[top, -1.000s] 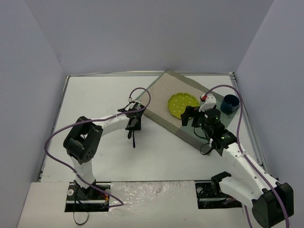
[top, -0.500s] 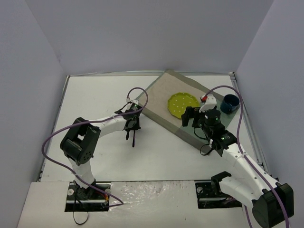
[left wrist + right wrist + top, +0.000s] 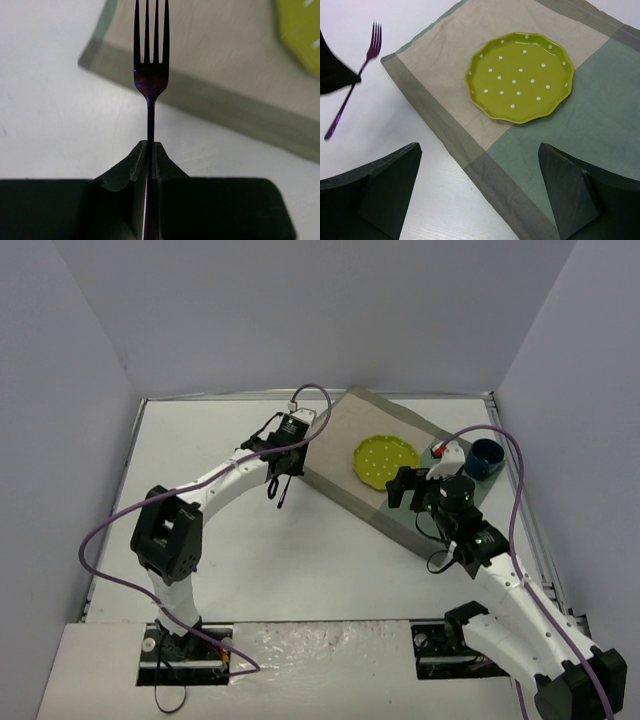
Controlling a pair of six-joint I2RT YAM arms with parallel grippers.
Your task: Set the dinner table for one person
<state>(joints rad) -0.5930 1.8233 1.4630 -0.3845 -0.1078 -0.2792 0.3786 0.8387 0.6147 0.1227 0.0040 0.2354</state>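
1. Your table is the white top under everything, and both arms reach out over it.
2. Your right gripper hovers over the mat's near edge. Its jaws are spread wide with nothing between them, and the arm is bent at the elbow.
3. Your left arm stretches far forward to the mat's left corner. The left gripper is pinched tight on the fork.
4. The left wrist view shows the tines pointing away over the mat's border. The top view shows the handle hanging over the table.
5. The dotted plate lies on the mat, between the two grippers.
6. Only the top view shows the blue cup, at the mat's right corner.
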